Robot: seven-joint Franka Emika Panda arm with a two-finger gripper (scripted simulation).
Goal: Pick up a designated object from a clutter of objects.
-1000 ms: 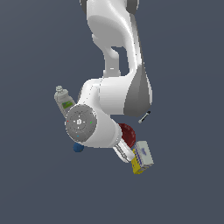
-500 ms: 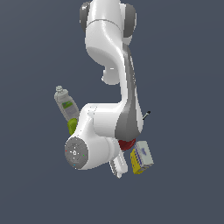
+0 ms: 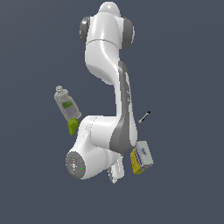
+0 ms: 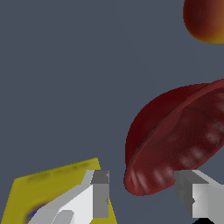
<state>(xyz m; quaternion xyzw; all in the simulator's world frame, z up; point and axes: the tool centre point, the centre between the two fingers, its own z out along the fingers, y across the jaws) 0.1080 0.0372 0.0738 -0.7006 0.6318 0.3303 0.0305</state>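
In the wrist view the dark red bowl (image 4: 175,140) sits tilted, its ribbed inner wall facing the camera. My gripper (image 4: 146,192) is open. One finger (image 4: 100,194) stands beside the bowl's rim and the other finger (image 4: 192,197) under its edge, so the rim's low end lies between them. I cannot tell whether they touch it. In the exterior view the arm hides the bowl, and only the hand's lower part (image 3: 116,171) shows.
An orange ball (image 4: 205,19) lies beyond the bowl. A yellow-white box (image 4: 52,194) (image 3: 141,158) lies close beside one finger. A white bottle (image 3: 65,104), a green fruit (image 3: 72,126) and a small marker (image 3: 144,117) lie around the arm.
The arm has swung down and towards the exterior view's left. It now covers the red bowl and the blue ball that showed a second ago.
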